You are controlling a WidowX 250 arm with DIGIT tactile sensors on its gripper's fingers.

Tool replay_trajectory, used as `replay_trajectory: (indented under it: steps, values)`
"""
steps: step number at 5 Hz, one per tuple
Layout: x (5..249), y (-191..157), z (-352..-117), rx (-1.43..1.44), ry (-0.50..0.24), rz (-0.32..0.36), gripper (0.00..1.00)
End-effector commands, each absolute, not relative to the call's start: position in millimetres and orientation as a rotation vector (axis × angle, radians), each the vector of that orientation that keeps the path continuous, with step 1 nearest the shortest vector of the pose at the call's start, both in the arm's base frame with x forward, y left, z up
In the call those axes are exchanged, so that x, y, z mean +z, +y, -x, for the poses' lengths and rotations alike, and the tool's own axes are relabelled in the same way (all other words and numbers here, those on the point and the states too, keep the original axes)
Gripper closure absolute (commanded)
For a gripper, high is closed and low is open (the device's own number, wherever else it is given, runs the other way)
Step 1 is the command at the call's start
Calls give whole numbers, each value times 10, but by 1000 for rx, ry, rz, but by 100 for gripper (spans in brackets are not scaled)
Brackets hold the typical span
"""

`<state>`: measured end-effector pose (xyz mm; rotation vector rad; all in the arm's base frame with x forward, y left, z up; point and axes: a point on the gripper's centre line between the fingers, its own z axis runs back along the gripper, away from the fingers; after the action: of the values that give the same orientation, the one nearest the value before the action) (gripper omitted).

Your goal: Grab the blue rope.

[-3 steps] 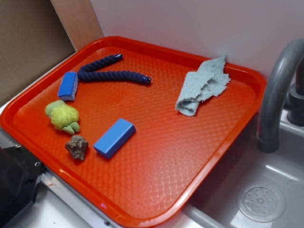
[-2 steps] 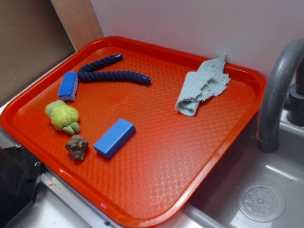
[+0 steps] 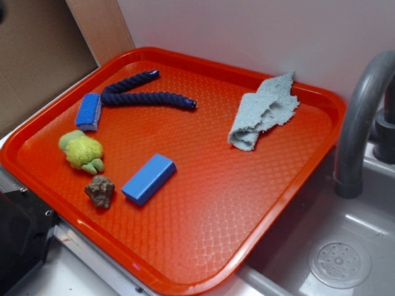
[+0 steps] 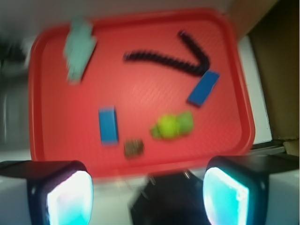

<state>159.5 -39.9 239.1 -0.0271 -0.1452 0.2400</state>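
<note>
The blue rope [image 3: 145,94], a dark navy twisted cord bent in a V, lies at the far left of the red tray [image 3: 203,203]. In the blurred wrist view the rope [image 4: 173,58] lies at the tray's upper right. My gripper [image 4: 147,194] is high above the tray's near edge, far from the rope. Its two fingers stand wide apart with nothing between them. The gripper does not show in the exterior view.
On the tray: a small blue sponge with a white edge [image 3: 88,111] beside the rope, a yellow-green plush [image 3: 81,151], a brown rock [image 3: 99,190], a light-blue block [image 3: 149,178] and a grey cloth [image 3: 264,110]. A sink [image 3: 339,246] with a grey faucet [image 3: 358,123] is at right.
Nothing on the tray has moved. A dark shape has come into the exterior view's top left corner.
</note>
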Motion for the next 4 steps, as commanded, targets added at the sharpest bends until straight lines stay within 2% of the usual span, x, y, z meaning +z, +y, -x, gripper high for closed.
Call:
replay_trajectory:
  steps: [1,2,3,4]
  values:
    - [2201,-343,-2384,699,-261,-26,0]
    - [1921,-212,-2512,948,-273,-52,0]
    - [1467,-118,-2669,1190,-353,-134,0]
    - [1133,-29,-2679,1426,-327,-196,0]
